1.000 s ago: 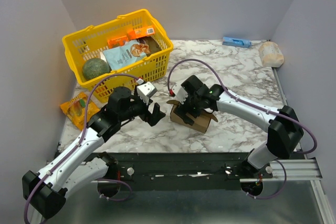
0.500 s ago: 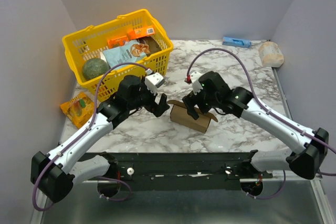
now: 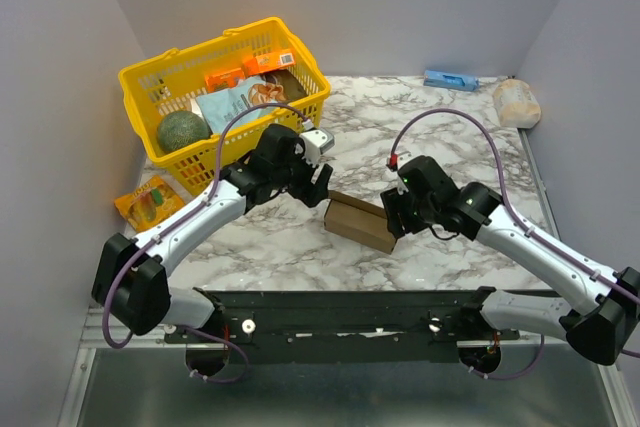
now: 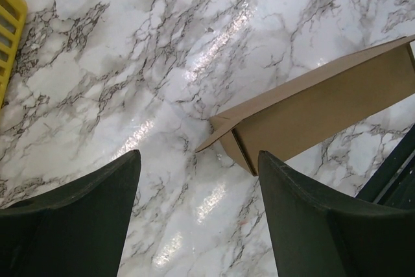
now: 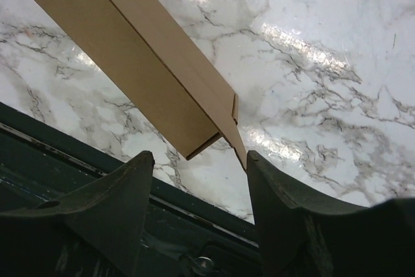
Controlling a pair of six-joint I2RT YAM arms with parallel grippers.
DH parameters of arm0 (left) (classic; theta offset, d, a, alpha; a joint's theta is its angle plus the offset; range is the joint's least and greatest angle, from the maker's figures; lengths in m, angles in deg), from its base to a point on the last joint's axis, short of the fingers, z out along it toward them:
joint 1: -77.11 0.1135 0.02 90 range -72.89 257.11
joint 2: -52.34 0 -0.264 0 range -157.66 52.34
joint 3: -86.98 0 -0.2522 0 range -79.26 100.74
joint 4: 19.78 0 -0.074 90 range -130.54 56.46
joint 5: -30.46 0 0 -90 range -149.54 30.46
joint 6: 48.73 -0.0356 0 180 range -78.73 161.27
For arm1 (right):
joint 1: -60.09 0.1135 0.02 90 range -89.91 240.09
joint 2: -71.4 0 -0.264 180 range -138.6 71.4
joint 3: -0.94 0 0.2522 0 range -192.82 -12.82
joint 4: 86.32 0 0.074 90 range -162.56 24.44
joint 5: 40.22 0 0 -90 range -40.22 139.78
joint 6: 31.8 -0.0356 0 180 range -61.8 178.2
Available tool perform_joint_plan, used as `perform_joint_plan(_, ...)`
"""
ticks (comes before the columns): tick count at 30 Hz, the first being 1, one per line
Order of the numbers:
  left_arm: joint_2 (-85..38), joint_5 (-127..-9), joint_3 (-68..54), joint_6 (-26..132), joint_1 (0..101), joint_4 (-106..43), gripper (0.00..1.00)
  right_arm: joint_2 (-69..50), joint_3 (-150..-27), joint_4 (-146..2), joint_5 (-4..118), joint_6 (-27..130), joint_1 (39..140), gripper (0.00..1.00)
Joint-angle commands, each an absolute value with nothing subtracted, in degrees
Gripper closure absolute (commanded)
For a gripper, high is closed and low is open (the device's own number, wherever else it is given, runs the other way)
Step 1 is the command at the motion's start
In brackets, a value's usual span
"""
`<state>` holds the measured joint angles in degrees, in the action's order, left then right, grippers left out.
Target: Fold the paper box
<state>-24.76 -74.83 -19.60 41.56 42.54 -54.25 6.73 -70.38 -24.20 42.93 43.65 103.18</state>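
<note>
The paper box (image 3: 360, 220) is a small brown carton lying flat on the marble table, with its long flap still up. My left gripper (image 3: 322, 185) hovers just off its left end, jaws open and nothing between them. In the left wrist view the paper box (image 4: 324, 105) lies ahead and to the right of the left gripper (image 4: 198, 155), with a small end flap sticking out. My right gripper (image 3: 392, 219) is at the carton's right end, open. In the right wrist view the paper box (image 5: 130, 63) ends just ahead of the right gripper (image 5: 198, 155), and its end flap reaches the right finger (image 5: 272, 199).
A yellow basket (image 3: 135, 82) with packets and a green round thing stands at the back left. An orange packet (image 3: 150, 205) lies left of the arms. A small blue box (image 3: 450, 79) and a beige bundle (image 3: 517, 102) lie at the far right. A black rail (image 3: 340, 312) runs along the near edge.
The left gripper has moved right, up to the carton's left end. The right gripper has come off the carton's top to its right end. The raised flaps are still up, and both jaws have narrowed slightly.
</note>
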Motion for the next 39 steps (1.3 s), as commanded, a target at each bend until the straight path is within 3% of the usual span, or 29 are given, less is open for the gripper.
perform_joint_plan(1,-26.23,-76.67,-18.44,38.90,42.65,-56.13,0.19,8.29,-69.60,-20.88,39.68,40.97,103.07,0.35)
perform_joint_plan(14,-30.36,-78.96,-16.86,38.37,42.65,-55.51,0.27,7.15,-70.04,-18.78,38.44,39.30,103.07,0.43)
perform_joint_plan(24,-31.24,-81.86,-16.94,38.54,42.57,-54.99,0.48,6.10,-70.04,-18.07,38.53,38.34,103.07,0.54)
perform_joint_plan(39,-32.39,-82.74,-17.21,38.72,41.42,-54.99,0.70,3.81,-70.39,-16.93,37.83,37.72,103.07,0.69)
